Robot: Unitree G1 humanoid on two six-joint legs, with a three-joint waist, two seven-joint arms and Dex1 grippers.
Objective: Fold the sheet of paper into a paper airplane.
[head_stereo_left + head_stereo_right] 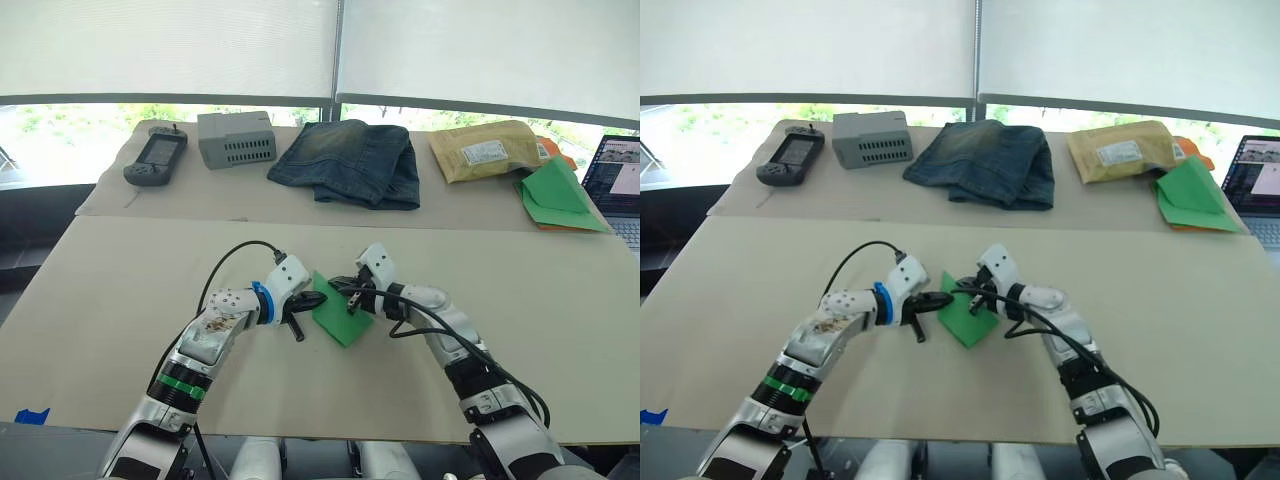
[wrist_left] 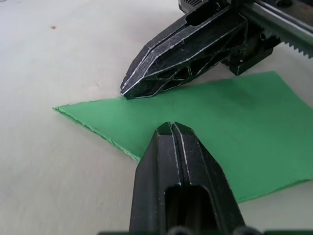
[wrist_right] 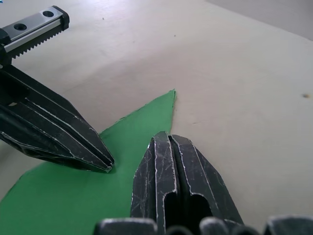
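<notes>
Observed: the sheet of paper (image 1: 340,318) lies flat on the table (image 1: 120,280) at the near centre, between your two grippers, already folded to a pointed shape with one corner toward 12 o'clock and another toward 6 o'clock in the head views. It is not yet a narrow wedge, so I judge folding to be part-way.

Left gripper (image 2: 170,128): fingers pressed together with nothing between them, tip resting on the sheet near its edge on the 9 o'clock side. Right gripper (image 3: 168,139): fingers likewise closed and empty, tip down on the sheet from the 3 o'clock side. The two tips sit just beside each other on the paper.

Assessment: you appear to be pinning and pressing a crease, not gripping.

Recommendations:
- Keep one closed tip planted as an anchor while you draw the other along the fold line; moving both at once is likely to slide the thin sheet across the smooth table.
- Press lightly and flat; a steep tip may gouge or tear the paper.
- Check that the edges line up before you sharpen the crease.
- To lift a flap next, open the fingers only after the other tip holds the sheet down.

The jeans (image 1: 350,160), padded envelope (image 1: 485,150), grey box (image 1: 236,138), handheld device (image 1: 156,158) and laptop (image 1: 620,180) lie well apart, from 10 to 2 o'clock, and pose no obstruction.
</notes>
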